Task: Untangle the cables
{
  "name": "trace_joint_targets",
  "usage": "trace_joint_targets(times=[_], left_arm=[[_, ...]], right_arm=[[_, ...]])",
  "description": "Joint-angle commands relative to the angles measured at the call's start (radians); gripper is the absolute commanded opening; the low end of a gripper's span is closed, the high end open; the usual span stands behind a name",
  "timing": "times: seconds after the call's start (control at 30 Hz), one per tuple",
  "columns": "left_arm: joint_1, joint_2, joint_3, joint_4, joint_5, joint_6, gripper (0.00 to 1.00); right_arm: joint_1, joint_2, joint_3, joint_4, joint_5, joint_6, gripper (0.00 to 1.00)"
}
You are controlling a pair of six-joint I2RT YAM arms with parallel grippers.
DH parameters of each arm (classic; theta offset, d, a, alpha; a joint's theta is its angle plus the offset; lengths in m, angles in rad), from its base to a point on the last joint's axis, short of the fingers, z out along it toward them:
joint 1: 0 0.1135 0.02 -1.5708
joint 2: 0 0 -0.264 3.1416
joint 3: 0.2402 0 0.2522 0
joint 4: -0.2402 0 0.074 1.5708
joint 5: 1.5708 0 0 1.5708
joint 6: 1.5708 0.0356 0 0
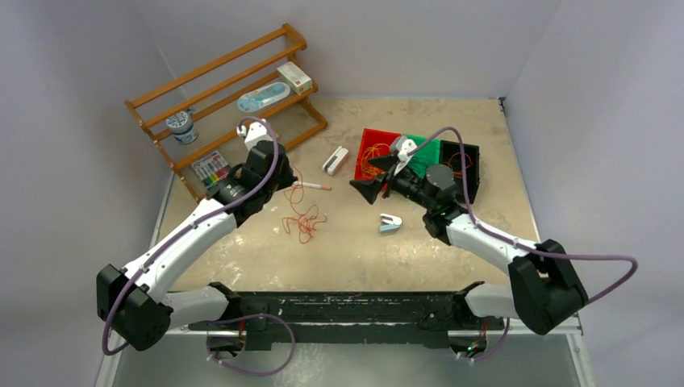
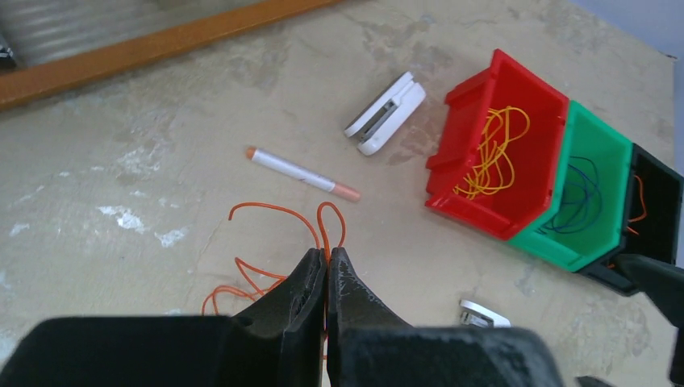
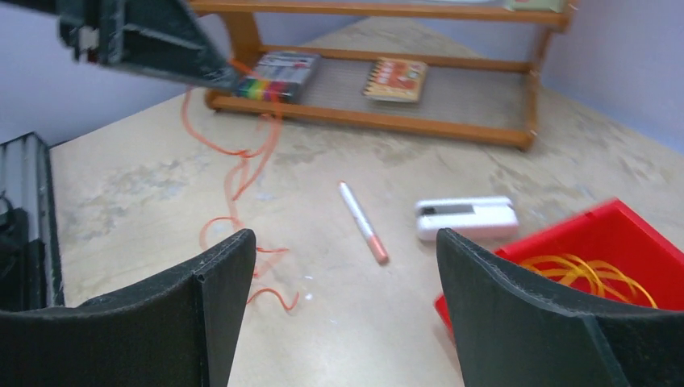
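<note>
Table (image 1: 363,250): level, mottled beige, carrying all items. Wooden rack (image 1: 226,89): far left, clear of the work. Three bins stand side by side at far right: the red bin (image 2: 456,145) holds a yellow cable (image 2: 492,153), the green bin (image 2: 613,161) a blue cable (image 2: 581,193), and the black bin (image 2: 657,185) shows a short orange strand whose extent cannot be made out. Left gripper (image 2: 327,258): clenched on one strand of the orange cable (image 1: 302,219). The right wrist view shows that strand hanging from its tip down to the table, so part of the cable is lifted while the rest lies in loose loops left of centre, near the left arm. Right gripper (image 3: 345,238): jaws spread wide, nothing between them, hovering just in front of the bins and facing the orange cable. Assessment of the cable: thin, very light and limp. It sags under its own weight yet keeps springy curls, so loops are likely to snag on one another and may trail along when one strand is pulled. It looks smooth and narrow, so a shallow pinch could slip; a full closure near the fingertips is advised. The best hold for the free gripper appears to be a single exposed strand or free end at the edge of the bunch resting on the table, well away from crossings. Small items between the cable and the bins: a marker (image 2: 302,173), a white case (image 2: 387,113) and a small white clip-like piece (image 1: 390,223), each apart from the cable.
</note>
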Motion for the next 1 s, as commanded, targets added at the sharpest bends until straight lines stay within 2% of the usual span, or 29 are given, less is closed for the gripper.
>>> trace_joint_targets(times=[0.0, 0.33, 0.73, 0.83, 0.97], left_arm=[[0.0, -0.025, 0.08, 0.035, 0.084, 0.103, 0.0], [-0.001, -0.042, 0.139, 0.063, 0.179, 0.134, 0.0], [-0.001, -0.072, 0.165, 0.078, 0.254, 0.147, 0.0], [-0.001, -0.084, 0.172, 0.08, 0.263, 0.148, 0.0], [-0.001, -0.098, 0.192, 0.089, 0.266, 0.148, 0.0]], right_arm=[[0.088, 0.042, 0.031, 0.19, -0.069, -0.098, 0.84], [0.244, 0.235, 0.191, 0.259, -0.045, -0.179, 0.86], [0.265, 0.46, 0.349, 0.353, -0.012, -0.118, 0.86], [0.265, 0.481, 0.38, 0.369, -0.001, -0.087, 0.78], [0.265, 0.498, 0.382, 0.411, -0.006, -0.014, 0.56]])
